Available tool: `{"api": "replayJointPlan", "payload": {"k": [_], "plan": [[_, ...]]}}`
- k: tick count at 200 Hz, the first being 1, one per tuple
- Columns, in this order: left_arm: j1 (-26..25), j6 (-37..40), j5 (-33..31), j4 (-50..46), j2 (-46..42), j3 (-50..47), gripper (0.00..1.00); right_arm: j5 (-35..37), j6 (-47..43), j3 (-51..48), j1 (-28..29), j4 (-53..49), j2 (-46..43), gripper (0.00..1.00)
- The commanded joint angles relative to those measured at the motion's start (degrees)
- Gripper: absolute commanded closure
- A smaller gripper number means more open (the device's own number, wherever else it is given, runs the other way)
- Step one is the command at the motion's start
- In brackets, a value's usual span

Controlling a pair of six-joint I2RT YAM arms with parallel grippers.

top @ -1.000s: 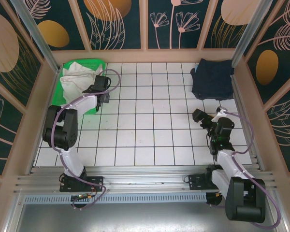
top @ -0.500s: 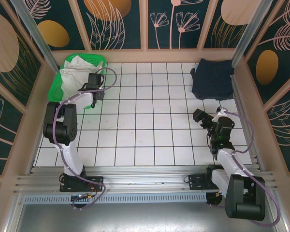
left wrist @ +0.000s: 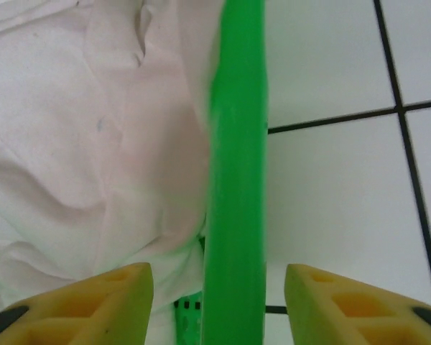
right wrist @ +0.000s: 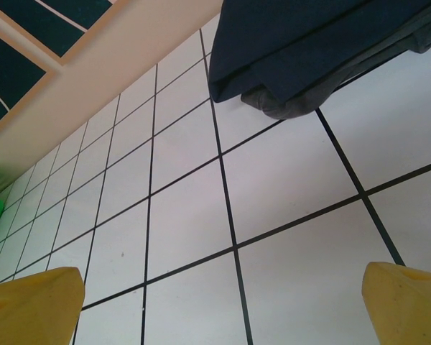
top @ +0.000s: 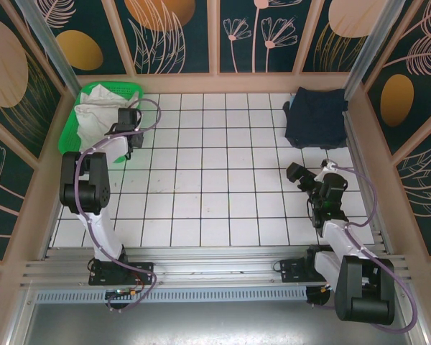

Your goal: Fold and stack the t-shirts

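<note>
Left fingers (left wrist: 108,298) stand parted astride the green basket rim (left wrist: 235,180), right fingers (right wrist: 29,305) gape empty. We judge fetching is in hand: next, dip inside and pinch an off-white t-shirt (left wrist: 72,144).

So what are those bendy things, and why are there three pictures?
Those are two robot arms bolted to a tiled table. Each ends in a yellow two-finger pincher. The big picture comes from a camera overhead; the other two come from little cameras on the wrists. A green basket holds crumpled white shirts, and a dark blue shirt lies in the far right corner. The left pincher is open, its fingers either side of the basket's rim without squeezing it. The right pincher is open above bare tiles. Nothing is held.
</note>
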Motion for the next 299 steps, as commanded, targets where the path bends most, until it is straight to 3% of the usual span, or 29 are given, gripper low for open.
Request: {"api": "replayJointPlan", "payload": {"k": [1, 19, 43, 79, 134, 153, 189, 270, 299], "plan": [[0.3, -6.4, 5.4, -1.7, -2.7, 3.9, 0.46, 0.4, -0.2, 2.6, -0.5, -0.6, 0.6, 0.01], [0.4, -10.3, 8.6, -2.3, -4.3, 5.4, 0.45, 0.4, -0.2, 2.8, -0.5, -1.0, 0.6, 0.01], [0.3, -15.6, 8.1, -1.8, -4.7, 8.5, 0.4, 0.3, -0.2, 2.8, -0.5, -0.8, 0.6, 0.01], [0.4, -19.1, 3.7, -12.7, 6.1, 23.2, 0.51, -1.1, -0.6, 3.4, -0.6, -2.4, -0.4, 0.01], [0.4, -20.5, 3.6, -13.5, 14.1, 29.6, 0.54, -3.2, -0.3, 2.3, -1.0, -2.1, -3.2, 0.01], [0.4, -20.4, 0.8, -16.5, 16.5, 32.1, 0.55, -3.8, -0.3, 2.5, -1.0, -2.7, -3.1, 0.01], [0.5, -19.7, 1.0, -14.5, 16.3, 29.6, 0.61, -4.4, 0.0, 2.3, -1.1, -2.0, -3.0, 0.01], [0.4, -18.0, -2.4, -14.4, 13.9, 30.1, 0.52, -4.0, 0.3, 1.9, -1.5, -1.7, -3.6, 0.01], [0.5, -17.9, -2.9, -14.5, 13.6, 30.7, 0.57, -4.5, 0.4, 1.6, -1.4, -1.0, -3.8, 0.01]]}}
